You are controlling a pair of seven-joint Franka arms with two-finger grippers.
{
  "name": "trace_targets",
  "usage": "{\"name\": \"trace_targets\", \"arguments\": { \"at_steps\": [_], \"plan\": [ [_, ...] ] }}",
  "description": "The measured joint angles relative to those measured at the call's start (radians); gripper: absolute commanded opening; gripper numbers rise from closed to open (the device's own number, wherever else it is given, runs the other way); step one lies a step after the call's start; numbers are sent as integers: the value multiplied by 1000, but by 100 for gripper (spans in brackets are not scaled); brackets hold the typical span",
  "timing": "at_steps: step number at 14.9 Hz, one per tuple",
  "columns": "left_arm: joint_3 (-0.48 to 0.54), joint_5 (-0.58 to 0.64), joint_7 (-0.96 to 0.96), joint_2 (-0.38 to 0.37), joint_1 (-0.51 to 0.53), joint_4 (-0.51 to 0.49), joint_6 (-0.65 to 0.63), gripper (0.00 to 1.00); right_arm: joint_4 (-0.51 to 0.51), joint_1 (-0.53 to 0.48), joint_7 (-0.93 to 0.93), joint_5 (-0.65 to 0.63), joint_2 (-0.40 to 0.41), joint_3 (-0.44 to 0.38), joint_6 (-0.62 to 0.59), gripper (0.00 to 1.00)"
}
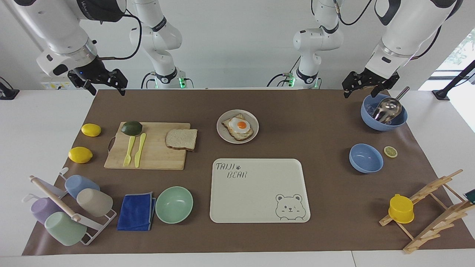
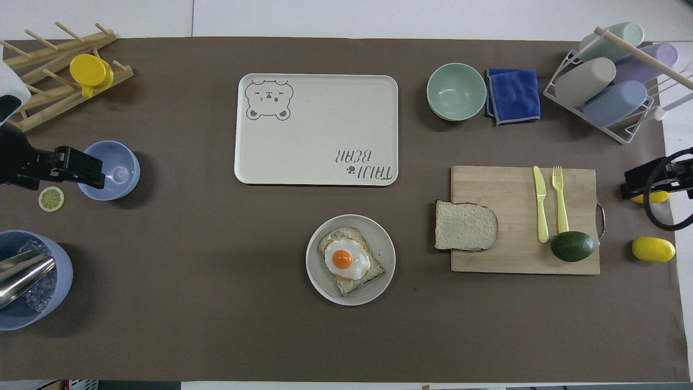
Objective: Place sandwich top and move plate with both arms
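Note:
The sandwich top [image 1: 181, 139] is a pale speckled bread slice with a brown crust, lying flat on the cutting board's edge that faces the plate; it also shows in the overhead view [image 2: 465, 226]. The plate [image 1: 253, 119] is small, round and beige-white, and holds a toast piece topped with a fried egg [image 1: 239, 127]; the plate [image 2: 380, 242] lies beside the board, toward the left arm's end. My right gripper [image 1: 107, 91] is open and raised over the mat's edge at the right arm's end. My left gripper [image 1: 360, 92] is open and raised beside the small blue bowl.
A wooden cutting board [image 1: 156, 155] holds an avocado, a yellow knife and a fork. The cream bear tray [image 1: 259, 191] lies farther from the robots than the plate. A mint bowl [image 1: 174, 204], a blue cloth, a cup rack, two lemons, two blue bowls [image 1: 366, 158] and a wooden rack stand around.

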Motion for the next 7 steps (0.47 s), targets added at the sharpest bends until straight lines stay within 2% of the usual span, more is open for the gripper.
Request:
{"name": "trace_targets", "arguments": {
  "at_steps": [7],
  "plan": [
    [0, 0, 0, 0, 0, 0, 0, 100, 0, 1, 0, 0, 0, 11, 0, 100]
  ]
}}
